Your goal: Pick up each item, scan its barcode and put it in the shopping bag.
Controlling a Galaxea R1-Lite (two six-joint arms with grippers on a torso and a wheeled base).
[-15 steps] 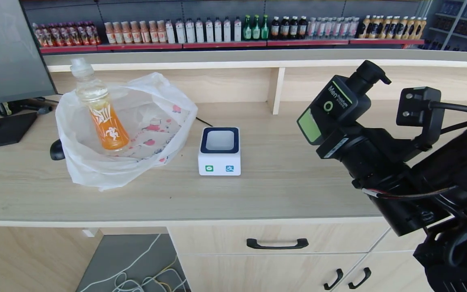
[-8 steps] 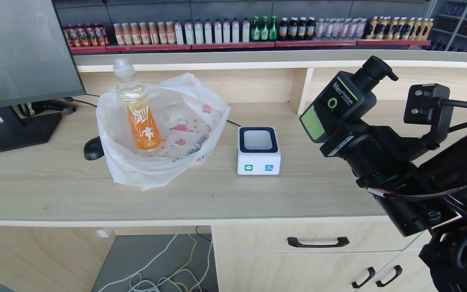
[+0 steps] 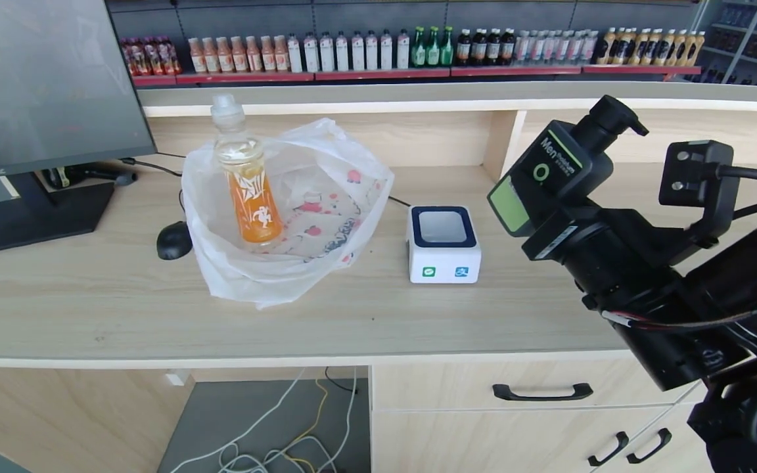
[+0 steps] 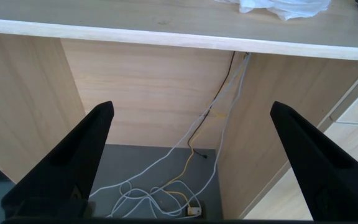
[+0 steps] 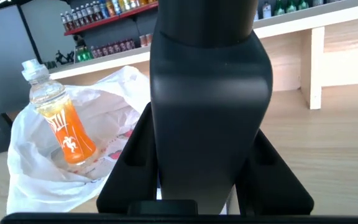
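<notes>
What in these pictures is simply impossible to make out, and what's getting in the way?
Head view: the barcode on the pump bottle cannot be found; the right gripper covers its lower part.
Right wrist view: the scanner is mostly blocked by the pump bottle.
Head view: labels on the shelf bottles are too small to read.

Open bench (image 3: 365, 315) runs along the near edge, in front of the bag (image 3: 299, 263) and scanner (image 3: 444, 244), with a narrow gap between them. An upright bottle (image 3: 252, 180) stands in the bag's left half; the right half lies open from above. A mouse (image 3: 174, 240) sits just left of the bag, a monitor (image 3: 43, 79) beyond it. A divider (image 3: 502, 141) rises behind the scanner. The right claw (image 3: 566, 226), gripping a pump bottle (image 3: 549, 171), hangs over the bench's right end.
</notes>
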